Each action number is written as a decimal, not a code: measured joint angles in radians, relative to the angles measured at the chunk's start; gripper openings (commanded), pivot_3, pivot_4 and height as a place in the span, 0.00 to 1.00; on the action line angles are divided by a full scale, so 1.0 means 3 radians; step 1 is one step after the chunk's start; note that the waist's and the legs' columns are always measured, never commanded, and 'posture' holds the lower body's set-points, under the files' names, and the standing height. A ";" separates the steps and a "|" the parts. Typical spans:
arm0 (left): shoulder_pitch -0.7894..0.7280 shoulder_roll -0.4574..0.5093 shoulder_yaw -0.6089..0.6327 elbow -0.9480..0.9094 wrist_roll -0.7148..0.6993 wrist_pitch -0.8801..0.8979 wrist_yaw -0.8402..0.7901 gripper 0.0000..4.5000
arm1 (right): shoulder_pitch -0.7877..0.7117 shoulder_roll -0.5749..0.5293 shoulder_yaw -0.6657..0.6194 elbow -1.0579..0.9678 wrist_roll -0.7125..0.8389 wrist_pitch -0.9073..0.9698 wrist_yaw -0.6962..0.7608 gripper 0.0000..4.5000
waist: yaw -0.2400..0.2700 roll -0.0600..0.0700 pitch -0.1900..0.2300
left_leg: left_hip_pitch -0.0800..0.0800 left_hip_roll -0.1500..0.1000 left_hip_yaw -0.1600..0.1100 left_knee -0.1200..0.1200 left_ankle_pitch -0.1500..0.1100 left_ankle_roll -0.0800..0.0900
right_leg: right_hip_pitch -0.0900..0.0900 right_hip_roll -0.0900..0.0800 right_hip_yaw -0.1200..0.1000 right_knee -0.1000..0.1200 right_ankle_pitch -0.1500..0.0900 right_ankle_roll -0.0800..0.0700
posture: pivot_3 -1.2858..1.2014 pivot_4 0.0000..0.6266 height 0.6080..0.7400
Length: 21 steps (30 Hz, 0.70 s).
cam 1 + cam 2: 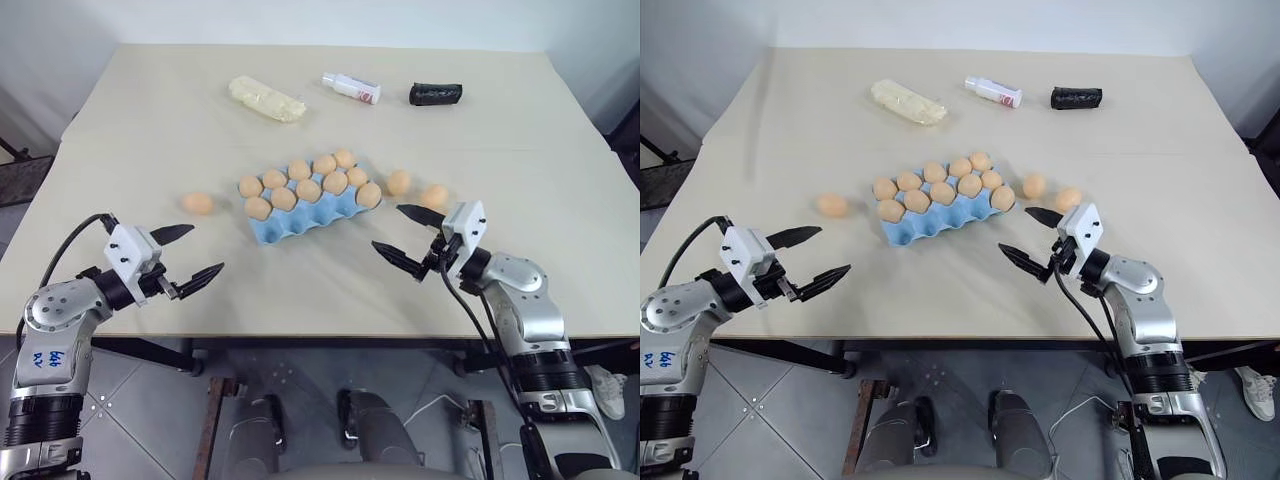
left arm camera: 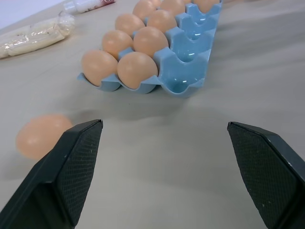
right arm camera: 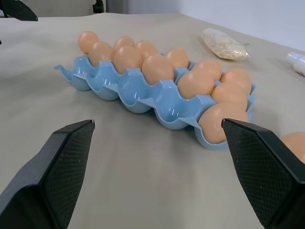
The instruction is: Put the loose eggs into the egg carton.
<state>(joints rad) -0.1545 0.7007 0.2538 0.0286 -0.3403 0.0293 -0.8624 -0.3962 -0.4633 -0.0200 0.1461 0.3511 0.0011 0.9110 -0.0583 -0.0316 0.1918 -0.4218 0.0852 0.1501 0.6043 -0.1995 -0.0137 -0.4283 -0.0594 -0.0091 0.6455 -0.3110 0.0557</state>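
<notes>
Clearly, the risks lay in the grasp and in the placing. The egg carton [image 1: 305, 212] stood in the middle of the bench [image 1: 520, 150], with ten eggs in its two far rows and the near row of cups empty but for one egg at its right end. Three loose eggs were on the bare bench: one egg on the left [image 1: 198, 203], well apart from the carton, and two eggs on the right [image 1: 399, 182] [image 1: 434, 196], just beside the carton's right end.

The left pincer [image 1: 193, 254] hovered near the front edge with its fingers wide apart and nothing between them; the left egg was just beyond it. The right pincer [image 1: 409, 237] was also spread wide and empty, in front of the carton's right end, with the nearest right egg just behind it.

I judged that an egg could roll away if one finger touched it before the other, because the shell is smooth and round and the bench gives it no stop. A hard squeeze could crack the shell. The right pincer had two eggs close together, so reaching for one could push the other. At the placing, a low approach could strike the eggs already seated, or shove the light carton along the bench. An egg let go too high could bounce out of the shallow cup.
</notes>
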 measured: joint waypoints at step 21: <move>-0.0606 -0.0541 -0.1010 0.0053 0.0125 -0.0107 -0.0436 0.99 | 0.1129 -0.0152 -0.0808 -0.0460 -0.0036 -0.0002 -0.0847 1.00 | -0.0011 -0.0002 -0.0001 | 0.0006 -0.0012 0.0000 0.0026 0.0001 0.0008 | 0.0011 0.0011 0.0001 0.0001 0.0012 0.0009 | 0.52 0.24 1.00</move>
<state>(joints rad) -0.3363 0.5383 -0.0494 0.0446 -0.3029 -0.0029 -0.9931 -0.0574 -0.5088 -0.2624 0.0080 0.3401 0.0005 0.6568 -0.0615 -0.0321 0.1915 -0.4200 0.0816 0.1501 0.6120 -0.1992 -0.0112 -0.4249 -0.0560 -0.0088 0.6459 -0.3073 0.0585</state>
